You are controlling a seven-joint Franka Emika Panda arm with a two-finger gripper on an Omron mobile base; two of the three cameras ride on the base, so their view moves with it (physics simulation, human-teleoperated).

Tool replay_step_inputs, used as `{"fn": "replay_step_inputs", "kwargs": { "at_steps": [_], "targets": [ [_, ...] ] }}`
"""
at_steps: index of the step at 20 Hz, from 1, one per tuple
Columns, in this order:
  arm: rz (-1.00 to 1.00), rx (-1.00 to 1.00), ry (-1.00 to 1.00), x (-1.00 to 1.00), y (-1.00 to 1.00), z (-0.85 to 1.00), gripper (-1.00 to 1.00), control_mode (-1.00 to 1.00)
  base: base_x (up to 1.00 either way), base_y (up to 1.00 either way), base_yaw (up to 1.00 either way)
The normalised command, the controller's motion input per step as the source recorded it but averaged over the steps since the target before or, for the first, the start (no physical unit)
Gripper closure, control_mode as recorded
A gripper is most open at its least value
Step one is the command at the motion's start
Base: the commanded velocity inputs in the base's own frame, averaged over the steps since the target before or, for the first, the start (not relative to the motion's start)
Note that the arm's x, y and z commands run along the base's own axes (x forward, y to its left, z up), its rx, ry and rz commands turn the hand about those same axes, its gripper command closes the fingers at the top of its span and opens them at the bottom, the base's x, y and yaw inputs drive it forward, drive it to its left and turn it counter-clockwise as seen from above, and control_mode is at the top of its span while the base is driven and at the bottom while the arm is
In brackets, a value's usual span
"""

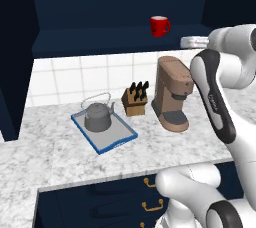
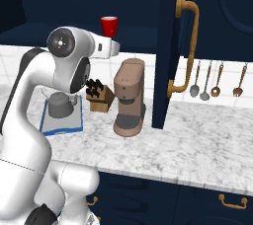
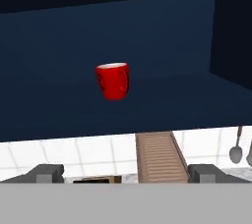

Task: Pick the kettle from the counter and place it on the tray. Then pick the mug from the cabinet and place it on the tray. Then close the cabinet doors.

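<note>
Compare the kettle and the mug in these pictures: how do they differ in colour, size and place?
The kettle is dark grey metal; the mug is bright red. The kettle is the larger, with an arched wire handle on top; the mug has a loop handle at its side. The kettle sits on the tray; the mug stands on the cabinet shelf. Both stand upright.

The arm point(image 2: 74, 71) hides part of the kettle point(image 2: 60, 104) and tray point(image 2: 59, 123); the cabinet doors point(image 2: 217, 21) run past the frame's edge.
</note>
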Motion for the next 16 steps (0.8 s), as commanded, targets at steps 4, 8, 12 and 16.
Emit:
{"fn": "replay_step_inputs", "kwargs": {
  "at_steps": [4,8,12,16],
  "targets": [
    [0.03,0.03,-0.03,0.29,-0.17,0.32,-1.0,-1.0,0.0,0.0,0.0],
    [0.0,0.02,0.0,0.37,-0.13,0.21,-1.0,-1.0,0.0,0.0,0.0],
    [0.01,-0.01,0.09,0.42,0.01,0.11,-1.0,-1.0,0.0,0.0,0.0],
    [0.05,-0.07,0.17,0.56,0.01,0.01,-1.0,-1.0,0.0,0.0,0.0]
  ]
}}
